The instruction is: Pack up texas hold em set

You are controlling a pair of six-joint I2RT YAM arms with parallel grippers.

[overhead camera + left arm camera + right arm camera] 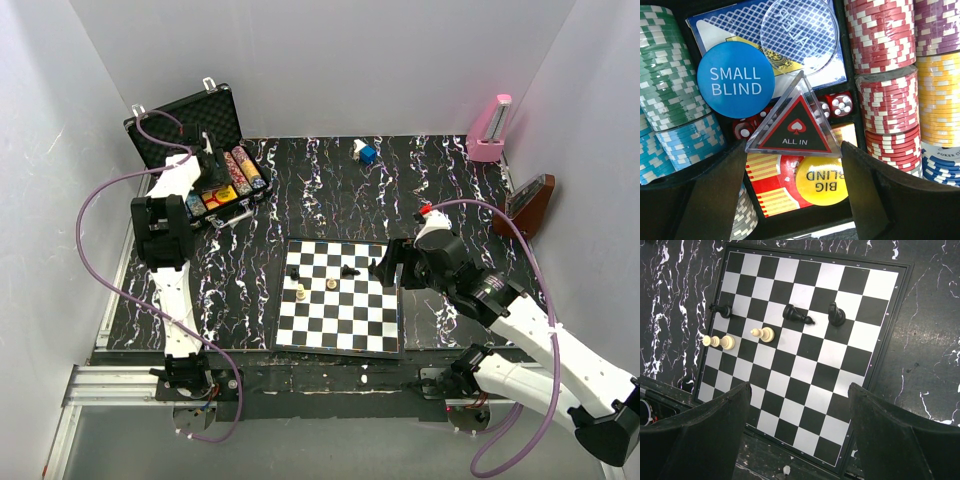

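The black case point(150, 140) stands open at the table's back left, lid up. In the left wrist view it holds rows of chips point(885, 100), a blue "SMALL BLIND" disc point(735, 80), a clear disc point(799, 35), red dice point(840, 105), and a yellow "BIG BLIND" disc point(822, 181) on the red-yellow card box point(771, 180). My left gripper point(795, 170) holds a clear "ALL IN" triangle just over this middle compartment, its tips level with the triangle's base corners. My right gripper point(799, 410) is open and empty over the chessboard.
The chessboard point(340, 300) lies at front centre with several pieces point(795, 315) on it. A small blue object point(366, 152) sits at the back. A pink metronome point(490, 130) and a brown wedge-shaped object point(530, 205) stand at the right wall.
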